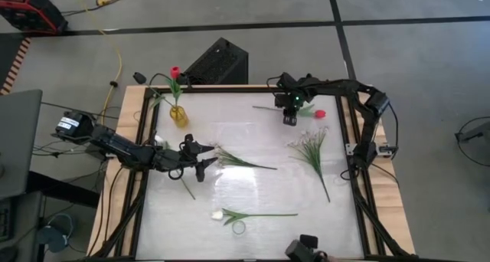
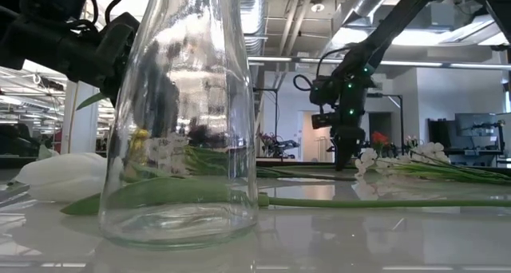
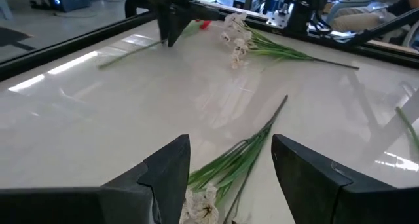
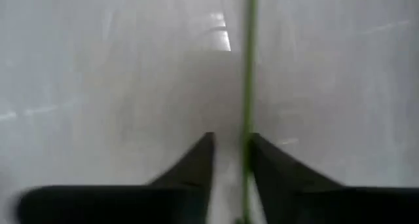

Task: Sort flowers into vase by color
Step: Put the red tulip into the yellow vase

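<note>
Flowers lie spread over the white desk [image 1: 253, 208], and most are not sorted yet. Nearest, at the front edge, stands a clear glass vase [image 2: 182, 121], empty as far as I can see. Just behind it lies a white tulip [image 1: 218, 214] with its long green stem pointing right.

Farther in, on the left, the left gripper [image 1: 200, 156] is well above the desk with its fingers half open. A sprig of tiny white blossoms [image 1: 241, 160] lies right in front of it, the blossom end between the open fingers. Nothing is pinched yet. A second white sprig [image 1: 312, 149] lies to the right.

At the far side, the right gripper [image 1: 290, 118] reaches down over the stem of a red tulip [image 1: 319, 113]. Its fingers are close together with the thin green stem running between them, so I think it is closing on the stem. In the far left corner, a small yellow vase [image 1: 178, 116] already holds one red tulip [image 1: 174, 70].

The step in hand looks like picking up. Next, the red tulip must be lifted and carried left to the yellow vase.
</note>
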